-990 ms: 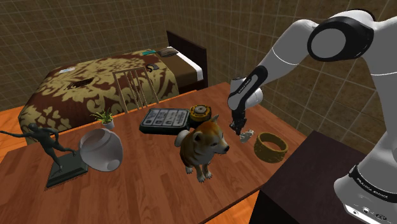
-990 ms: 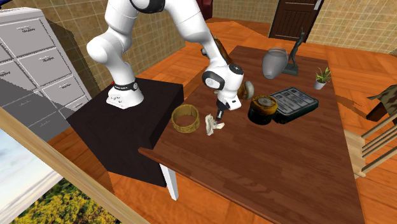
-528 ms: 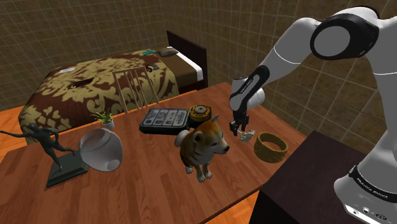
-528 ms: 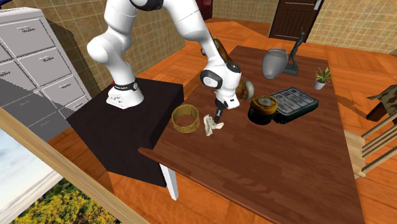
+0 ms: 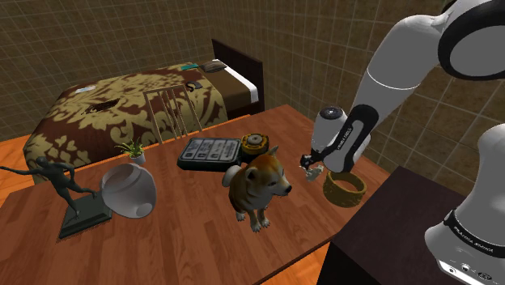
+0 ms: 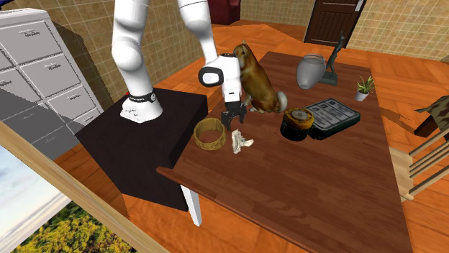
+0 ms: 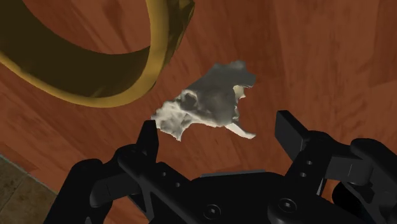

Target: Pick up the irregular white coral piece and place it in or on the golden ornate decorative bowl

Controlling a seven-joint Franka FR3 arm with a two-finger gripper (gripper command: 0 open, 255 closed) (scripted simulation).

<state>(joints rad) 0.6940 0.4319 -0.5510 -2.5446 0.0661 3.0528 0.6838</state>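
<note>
Coral piece point(image 7: 207, 102), off-white shading to grey, lying flat on the brown wood-grain table point(image 6: 324, 187) just beside the golden bowl point(image 6: 209, 144) and not touching it. From my wrist camera its long axis runs on a slant across the gap between the fingers. The paler, knobbly end sits close in front of the fingertip nearer the bowl, and the darker, scalloped end points away from the gripper point(image 7: 219, 130). A thin pale spike juts from its side toward the other finger. Its outline is ragged and lumpy, with a small hollow near the pale end. The bowl is a smooth, shiny gold ring with a thick rounded rim point(image 7: 95, 89), and in the shoulder view its outer wall point(image 5: 340, 194) shows raised ornament. My black gripper point(image 6: 234, 118) hangs a little above the table with its two blocky fingers spread wide, holding nothing; the coral lies just ahead of the tips, untouched. In the shoulder view the white arm rises from the dark box stand point(image 5: 388, 235). Its forearm slants down toward that view's left, with the gripper point(image 5: 310, 162) low between the bowl and a tan dog figurine point(image 5: 257, 182).
</note>
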